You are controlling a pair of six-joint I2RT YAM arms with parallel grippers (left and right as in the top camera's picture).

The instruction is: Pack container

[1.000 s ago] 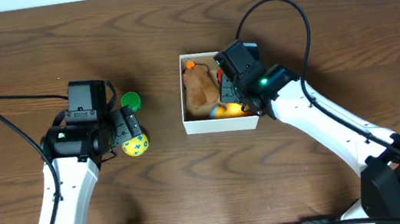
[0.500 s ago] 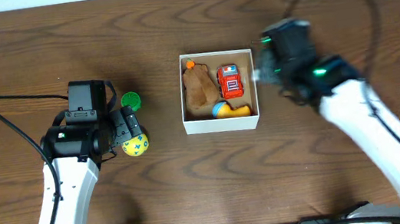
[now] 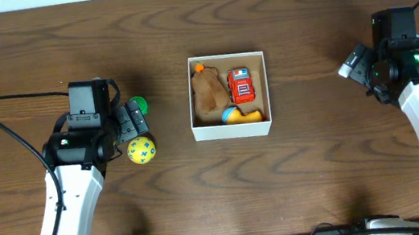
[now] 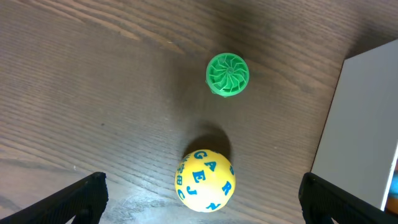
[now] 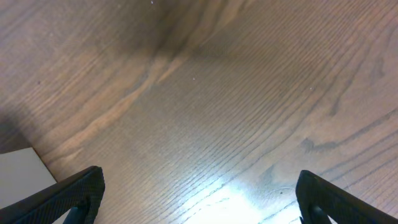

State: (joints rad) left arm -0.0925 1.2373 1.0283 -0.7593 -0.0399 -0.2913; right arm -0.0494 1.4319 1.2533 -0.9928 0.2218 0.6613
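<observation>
Blue capital letters on a round yellow toy ball [image 4: 205,178].
In the left wrist view its top reads G, A, R, with E and J just beneath. Letters nearer the rim curve away unreadably, and from overhead the ball [image 3: 142,150] shows only blue specks.

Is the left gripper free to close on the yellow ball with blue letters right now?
Probably yes: the left gripper is open, the yellow ball lies roughly between its fingers, and the green ridged disc and white container stand clear of it.
</observation>
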